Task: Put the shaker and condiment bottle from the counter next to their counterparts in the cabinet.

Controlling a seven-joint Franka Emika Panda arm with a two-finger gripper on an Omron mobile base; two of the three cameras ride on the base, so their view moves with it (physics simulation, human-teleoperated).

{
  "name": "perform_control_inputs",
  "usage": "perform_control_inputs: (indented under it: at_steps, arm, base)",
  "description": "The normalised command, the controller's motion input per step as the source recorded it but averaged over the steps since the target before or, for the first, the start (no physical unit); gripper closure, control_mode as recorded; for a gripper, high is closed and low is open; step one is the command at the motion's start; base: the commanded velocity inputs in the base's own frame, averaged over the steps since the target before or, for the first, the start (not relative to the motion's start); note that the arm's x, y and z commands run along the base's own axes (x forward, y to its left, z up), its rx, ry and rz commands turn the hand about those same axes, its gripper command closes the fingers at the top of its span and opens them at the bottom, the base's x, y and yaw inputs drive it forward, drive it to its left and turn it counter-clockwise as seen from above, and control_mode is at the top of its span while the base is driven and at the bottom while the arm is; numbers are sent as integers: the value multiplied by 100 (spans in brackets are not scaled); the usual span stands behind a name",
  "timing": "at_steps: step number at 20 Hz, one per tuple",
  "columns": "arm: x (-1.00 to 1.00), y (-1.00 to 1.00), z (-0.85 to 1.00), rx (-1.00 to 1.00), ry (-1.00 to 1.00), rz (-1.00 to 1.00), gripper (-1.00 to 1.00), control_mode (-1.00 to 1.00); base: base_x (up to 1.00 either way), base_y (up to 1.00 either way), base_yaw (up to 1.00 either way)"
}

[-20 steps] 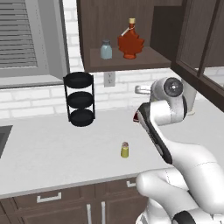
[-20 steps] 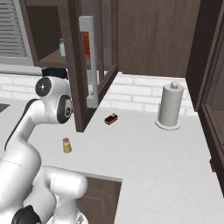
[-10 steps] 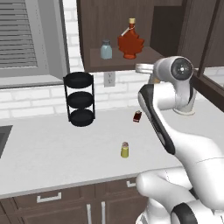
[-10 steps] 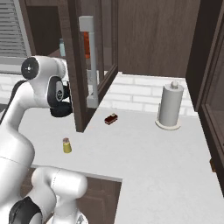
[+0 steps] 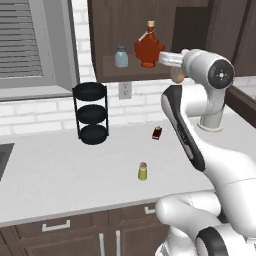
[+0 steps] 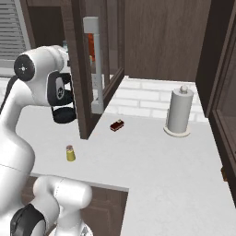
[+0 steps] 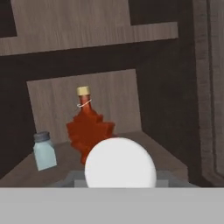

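— Where's the gripper (image 5: 165, 59)?

— Upper middle of the left base view, up at the open cabinet (image 5: 110, 30), just right of the red leaf-shaped bottle (image 5: 149, 47).

— Is it holding anything?

— Its jaws are closed tight on the orange bottle (image 7: 120, 168). The hand view shows that bottle's round white cap at the bottom centre, in front of the red bottle, with the pale blue shaker (image 7: 44, 151) at the lower left on the same shelf.

— And the yellow shaker (image 5: 143, 171)?

— Upright on the counter (image 5: 60, 175), lower middle of the left base view. A small dark red thing (image 5: 157, 133) lies beyond it, and a black three-tier rack (image 5: 92, 112) stands to the left by the wall.
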Motion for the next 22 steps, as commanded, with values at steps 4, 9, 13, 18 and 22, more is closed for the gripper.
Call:
perform_control_inputs:
  at_steps: [4, 9, 13, 18, 22]
  arm:
    - [4, 0, 18, -2, -10, 11, 100, -100]
    - [34, 0, 14, -1, -1, 1, 100, -100]
    - [39, 7, 33, -7, 0, -6, 100, -100]
    - [25, 8, 11, -9, 0, -4, 100, -100]
    - [1, 0, 0, -1, 0, 0, 100, -100]
  base:
    - [0, 0, 0]
    - [0, 0, 0]
    - [0, 0, 0]
    - [0, 0, 0]
    - [0, 0, 0]
